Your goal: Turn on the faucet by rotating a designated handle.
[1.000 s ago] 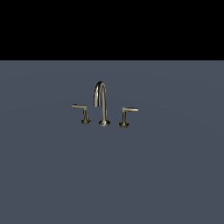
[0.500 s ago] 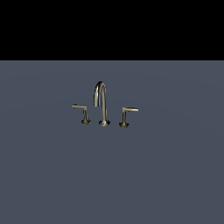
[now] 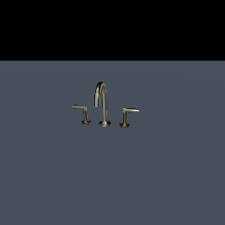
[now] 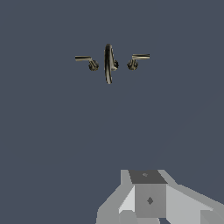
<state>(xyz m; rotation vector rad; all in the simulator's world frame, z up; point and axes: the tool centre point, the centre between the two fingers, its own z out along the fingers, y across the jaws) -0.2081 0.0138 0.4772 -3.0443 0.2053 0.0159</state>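
The designated handle (image 3: 84, 113) stands on the exterior view's left of the faucet (image 3: 102, 105), a short post on a flared base with its thin lever pointing out toward that view's left. Just beside it rises the arched spout (image 3: 102, 102), and beyond the spout stands the twin handle (image 3: 127, 116), whose lever points the other way. All three sit in a row on the plain grey-blue tabletop (image 3: 112, 176), near its middle.

The wrist view looks down on the same set from above: the designated handle (image 4: 86, 61) and its twin (image 4: 138, 60) show as levers over dark round bases, while the spout (image 4: 108, 63) is foreshortened to a narrow loop, so its arch is hard to read there.

The arm does not appear in the exterior view. The wrist view shows only a grey blocky part of the end effector (image 4: 148, 199), cut off by the picture's edge and well apart from the faucet; its fingers are out of sight, so I cannot tell how far open it is or whether it holds anything.
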